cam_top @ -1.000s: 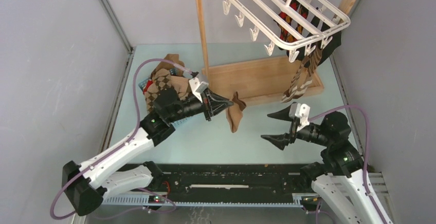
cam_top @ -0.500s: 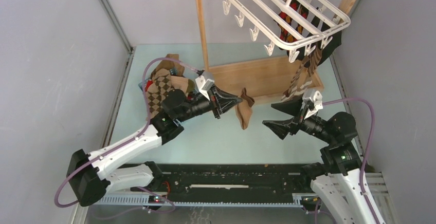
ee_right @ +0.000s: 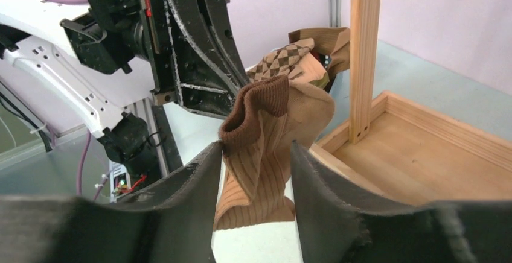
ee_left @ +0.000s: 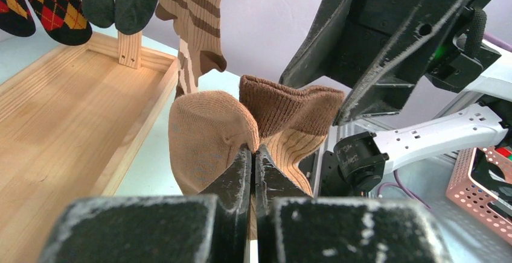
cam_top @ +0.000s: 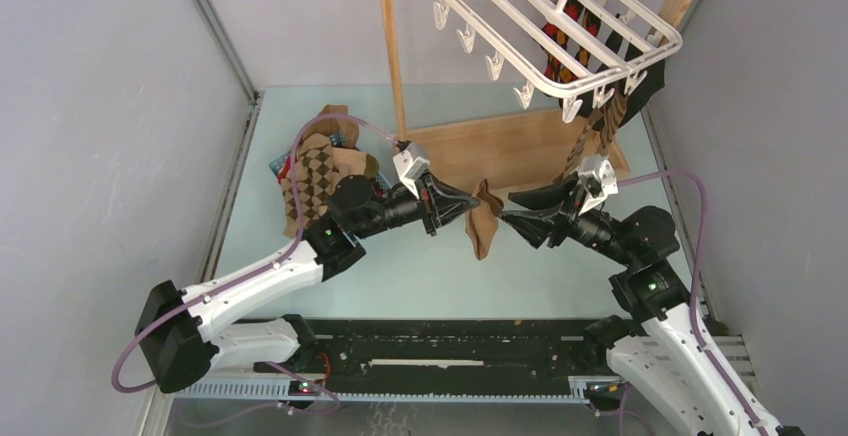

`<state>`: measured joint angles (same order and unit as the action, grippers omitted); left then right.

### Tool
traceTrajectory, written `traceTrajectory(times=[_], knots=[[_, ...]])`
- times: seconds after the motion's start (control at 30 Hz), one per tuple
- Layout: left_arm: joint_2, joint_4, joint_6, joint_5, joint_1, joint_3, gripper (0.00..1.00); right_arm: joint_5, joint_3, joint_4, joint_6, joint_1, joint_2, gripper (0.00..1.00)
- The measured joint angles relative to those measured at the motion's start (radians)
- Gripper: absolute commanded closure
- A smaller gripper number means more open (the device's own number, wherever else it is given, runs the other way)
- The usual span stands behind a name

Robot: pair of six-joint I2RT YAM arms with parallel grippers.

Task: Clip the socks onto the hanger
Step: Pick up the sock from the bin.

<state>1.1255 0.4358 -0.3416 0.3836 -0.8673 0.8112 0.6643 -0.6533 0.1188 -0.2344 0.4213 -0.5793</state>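
My left gripper (cam_top: 470, 199) is shut on a plain tan sock (cam_top: 482, 220) with a brown cuff, which hangs above the table beside the wooden stand. In the left wrist view its fingertips (ee_left: 253, 152) pinch the sock (ee_left: 205, 130) at a fold. My right gripper (cam_top: 508, 208) faces it, open, with its fingers on either side of the sock's ribbed cuff (ee_right: 265, 133). One finger (ee_right: 202, 172) touches the cuff. The white hanger (cam_top: 500, 11) hangs from the rail, with a striped sock (cam_top: 585, 151), a black sock (cam_top: 650, 81) and a red argyle sock (cam_top: 567, 28) clipped to it.
A heap of brown argyle and tan socks (cam_top: 322, 161) lies on a blue mesh basket (cam_top: 277, 166) at the left. The wooden stand's tray (cam_top: 500, 151) and post (cam_top: 392, 56) rise just behind both grippers. Grey walls close in on both sides.
The left arm has carried the tan sock slightly to the right. The right gripper has moved up-left to the sock and its jaws have narrowed round the cuff.
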Motion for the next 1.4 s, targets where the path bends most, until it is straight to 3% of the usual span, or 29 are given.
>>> traceTrajectory(times=[0.13, 0.2, 0.53, 0.63, 0.8, 0.93, 1.17, 1.4], knots=[[0.0, 0.006, 0.0, -0.005, -0.005, 0.0, 1.0, -0.031, 0.0, 0.025, -0.009, 0.011, -0.021, 0.9], [0.0, 0.008, 0.0, -0.007, -0.006, 0.0, 1.0, -0.039, 0.0, 0.03, -0.01, 0.013, -0.026, 1.0], [0.0, 0.011, -0.023, -0.017, -0.006, 0.0, 0.98, -0.047, 0.0, 0.033, -0.011, 0.012, -0.029, 1.0], [0.0, 0.011, -0.035, -0.026, -0.006, 0.0, 0.88, -0.047, 0.0, 0.034, -0.013, 0.007, -0.028, 1.0], [-0.003, 0.013, -0.07, -0.049, -0.007, 0.0, 0.56, -0.047, -0.002, 0.034, -0.015, -0.007, -0.019, 1.0], [-0.027, 0.004, -0.099, -0.074, -0.006, 0.0, 0.4, -0.045, -0.008, 0.032, -0.019, -0.029, -0.01, 1.0], [-0.149, -0.156, -0.092, -0.116, 0.026, 0.0, 0.28, -0.027, -0.013, 0.025, -0.022, -0.073, -0.004, 1.0], [-0.329, -0.407, -0.028, -0.163, 0.142, 0.0, 0.15, 0.027, -0.02, -0.01, 0.014, -0.107, 0.003, 1.0]])
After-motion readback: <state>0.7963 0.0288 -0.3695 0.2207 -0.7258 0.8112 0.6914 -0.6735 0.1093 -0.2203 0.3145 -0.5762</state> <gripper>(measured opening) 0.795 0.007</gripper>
